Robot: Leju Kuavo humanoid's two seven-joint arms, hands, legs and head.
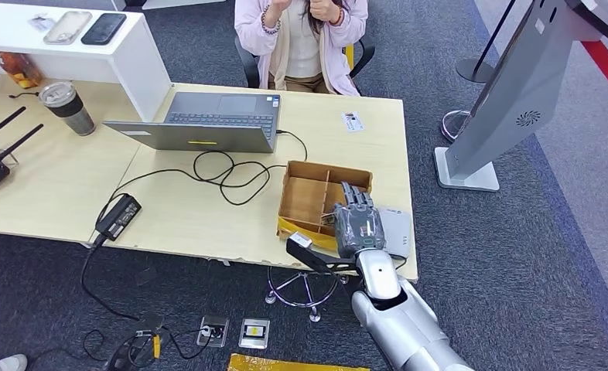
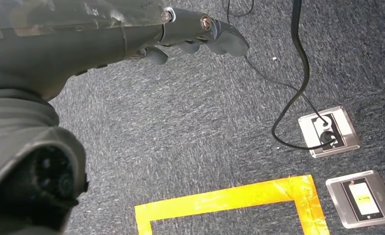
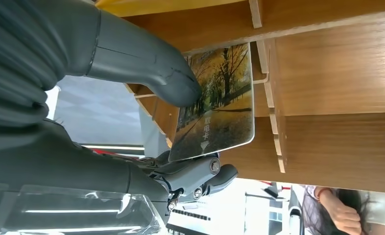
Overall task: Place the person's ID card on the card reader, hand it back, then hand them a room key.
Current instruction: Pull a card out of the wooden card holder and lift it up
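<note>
Right wrist view: right robot hand point(image 3: 146, 112) pinches room key point(image 3: 217, 103) betw. thumb and fingers, over wooden tray point(image 1: 310, 193) on bench point(image 1: 208, 209). ID card point(image 1: 353, 121) lies far side, near person point(image 1: 301, 39); handover left. Left robot hand point(image 2: 195, 34) hangs empty, fingers loosely curled.

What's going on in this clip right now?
The robot's right hand is over the wooden divided box at the desk's near edge, pinching a room key card with an autumn-tree picture between thumb and fingers. A small ID card lies on the desk near the seated person. The grey card reader sits beside the box. The left hand hangs over the carpet, holding nothing.
</note>
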